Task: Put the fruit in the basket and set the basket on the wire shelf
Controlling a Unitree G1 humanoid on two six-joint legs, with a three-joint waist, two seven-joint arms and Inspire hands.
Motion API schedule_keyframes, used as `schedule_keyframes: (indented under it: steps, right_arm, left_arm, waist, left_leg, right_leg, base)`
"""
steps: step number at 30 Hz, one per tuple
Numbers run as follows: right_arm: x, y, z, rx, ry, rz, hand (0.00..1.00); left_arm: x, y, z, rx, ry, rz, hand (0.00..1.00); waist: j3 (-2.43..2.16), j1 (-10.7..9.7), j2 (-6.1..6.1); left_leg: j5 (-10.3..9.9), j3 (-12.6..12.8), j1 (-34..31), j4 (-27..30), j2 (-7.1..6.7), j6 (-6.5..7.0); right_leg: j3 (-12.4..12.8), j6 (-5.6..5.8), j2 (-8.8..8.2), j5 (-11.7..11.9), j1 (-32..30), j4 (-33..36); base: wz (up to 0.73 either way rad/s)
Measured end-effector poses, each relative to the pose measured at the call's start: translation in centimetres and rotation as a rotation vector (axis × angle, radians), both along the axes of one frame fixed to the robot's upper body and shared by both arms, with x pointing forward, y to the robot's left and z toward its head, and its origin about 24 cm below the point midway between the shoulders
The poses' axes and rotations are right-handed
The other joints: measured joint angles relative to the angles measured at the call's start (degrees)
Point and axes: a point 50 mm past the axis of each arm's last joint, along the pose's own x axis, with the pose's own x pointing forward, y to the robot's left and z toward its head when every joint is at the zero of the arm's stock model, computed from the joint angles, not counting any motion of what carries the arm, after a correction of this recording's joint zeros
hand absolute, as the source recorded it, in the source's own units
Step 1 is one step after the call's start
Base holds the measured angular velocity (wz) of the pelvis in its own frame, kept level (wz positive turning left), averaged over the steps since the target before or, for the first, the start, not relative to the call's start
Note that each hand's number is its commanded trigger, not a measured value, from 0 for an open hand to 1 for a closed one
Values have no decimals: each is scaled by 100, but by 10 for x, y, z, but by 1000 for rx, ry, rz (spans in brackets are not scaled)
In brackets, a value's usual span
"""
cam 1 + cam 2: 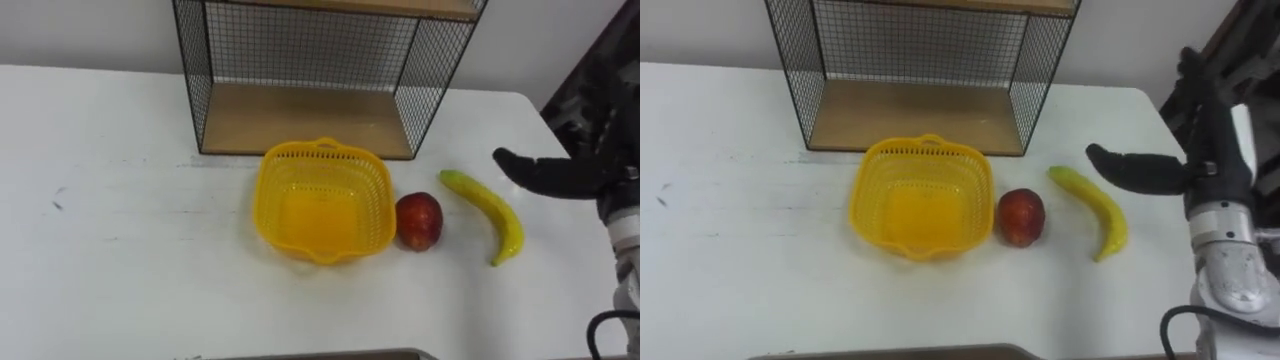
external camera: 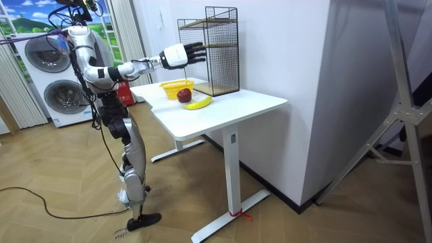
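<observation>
— Where's the fruit?
— The apple [image 1: 1021, 217] sits at the empty basket's [image 1: 865, 200] three o'clock, with the banana [image 1: 1095, 210] beyond it. The right hand [image 1: 1200, 170] hovers at the banana's three o'clock, fingers straight and spread.

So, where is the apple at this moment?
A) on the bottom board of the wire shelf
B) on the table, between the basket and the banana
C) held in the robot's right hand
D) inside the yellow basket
B: the apple lies on the white table, close beside the right side of the empty yellow basket, with the banana further to its right.
</observation>
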Motion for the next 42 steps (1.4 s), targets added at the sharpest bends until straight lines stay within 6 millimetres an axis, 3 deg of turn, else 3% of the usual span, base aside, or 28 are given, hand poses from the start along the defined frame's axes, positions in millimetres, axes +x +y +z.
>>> schedule_keyframes:
  steps: [4,8,11,14,17,26,30,34,42]
  right_arm:
    - [-2,5,-8,-40,57,53,0]
    - [-5,10,-15,-35,97,81,0]
    - [-5,15,-20,-62,140,123,0]
    - [-4,19,-23,-93,167,147,0]
    - [-4,21,-24,-100,180,172,0]
    - [-5,34,-30,-95,223,258,0]
    - [-5,42,-34,-127,253,315,0]
    - [-5,44,-35,-130,264,335,0]
    - [-5,44,-35,-132,272,350,0]
  left_arm:
    - [1,-1,-1,-6,5,-10,0]
    - [2,0,-1,-2,12,-28,0]
    - [2,2,-1,3,17,-41,0]
    - [1,3,0,7,23,-54,0]
    - [2,1,-1,3,27,-75,0]
    - [6,-3,-2,-26,31,-110,0]
    - [7,-4,-2,-44,31,-114,0]
    - [7,-5,-2,-58,34,-116,0]
    - [10,-5,-2,-60,28,-119,0]
  waist:
    - [-34,-15,102]
    - [-33,0,74]
    - [-47,-2,3]
    - [-22,1,-100]
    - [-40,43,-157]
    - [12,143,1]
    - [-5,167,14]
    - [-54,202,23]
    - [-50,260,34]
  left_leg:
    - [1,-15,-9,20,-1,0]
    - [9,-26,-4,-3,-6,0]
    - [10,-29,-1,-6,-7,1]
    - [10,-38,-2,26,-7,1]
    - [8,-40,3,30,-7,2]
    - [8,-100,-11,40,-7,1]
    - [8,-127,-39,51,-8,1]
    - [9,-152,-87,83,-7,0]
    - [8,-164,-94,64,-8,0]
  right_leg:
    - [-15,0,0,0,4,5]
    - [-20,1,0,-1,9,-5]
    - [-25,1,0,-1,11,-9]
    - [-31,1,0,-1,17,-10]
    - [-36,1,0,2,22,-9]
    - [-90,0,0,4,64,-10]
    - [-115,0,0,4,49,-10]
    - [-144,-3,0,6,13,-11]
    - [-154,-3,0,6,14,-13]
  base:
    - [1]
    - [1]
    - [0]
    - [0]
    - [0]
    - [3]
    - [2]
    - [3]
    - [0]
